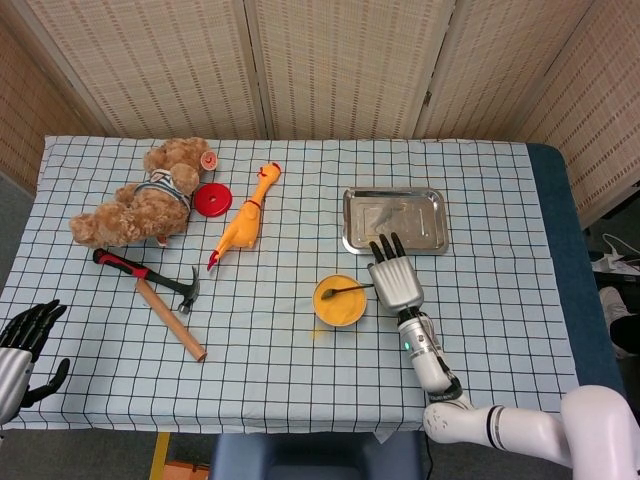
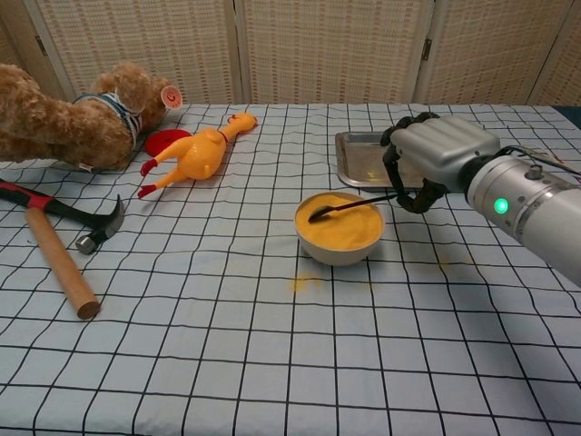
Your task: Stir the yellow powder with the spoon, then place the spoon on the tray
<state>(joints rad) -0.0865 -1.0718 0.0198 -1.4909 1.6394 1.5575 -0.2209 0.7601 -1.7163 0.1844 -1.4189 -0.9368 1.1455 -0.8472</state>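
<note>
Your right hand (image 2: 434, 156) grips the spoon (image 2: 349, 205) by its handle; the spoon's tip sits in the yellow powder (image 2: 339, 225) inside the bowl (image 2: 338, 249). The tray (image 1: 394, 220) lies on the tabletop just behind the bowl. Some powder (image 2: 305, 283) is spilled in front of the bowl. Your left hand (image 1: 24, 343) holds nothing, fingers apart, at the tabletop's near-left corner.
</note>
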